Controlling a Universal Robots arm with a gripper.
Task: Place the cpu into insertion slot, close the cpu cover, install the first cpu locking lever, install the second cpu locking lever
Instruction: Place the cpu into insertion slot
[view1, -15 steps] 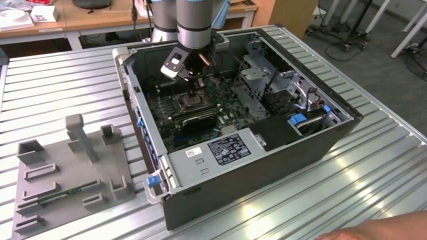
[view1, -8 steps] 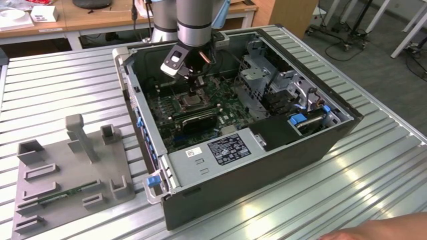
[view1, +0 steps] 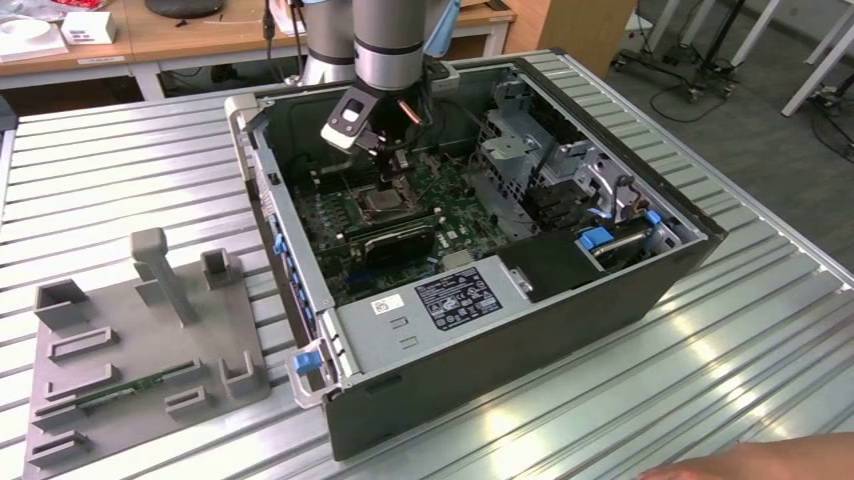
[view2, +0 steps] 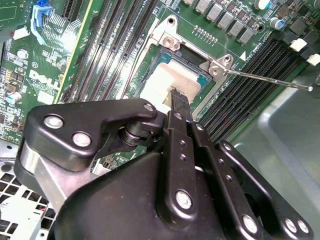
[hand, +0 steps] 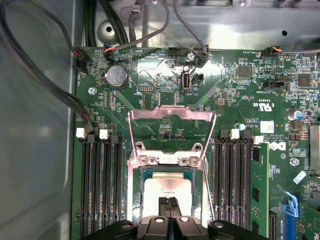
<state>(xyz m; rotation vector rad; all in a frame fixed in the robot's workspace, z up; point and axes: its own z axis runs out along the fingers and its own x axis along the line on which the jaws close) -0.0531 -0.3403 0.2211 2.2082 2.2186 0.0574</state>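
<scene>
The cpu, a flat silver-topped square, lies in the insertion slot on the green board inside the open computer case. The cpu cover, a thin silver frame with a square cut-out, stands flipped open beyond the slot. My gripper hangs straight over the chip with its two black fingers shut together and nothing between them; whether the tips touch the metal top I cannot tell. In the second wrist view the gripper points at the cpu, and a thin locking lever sticks out sideways. In the exterior view the gripper is above the slot.
Long black memory slots flank the socket on both sides. Cables run along the case wall. A grey drive cage fills the case's right side in the exterior view. A grey fixture plate lies on the table, and a hand shows at the front edge.
</scene>
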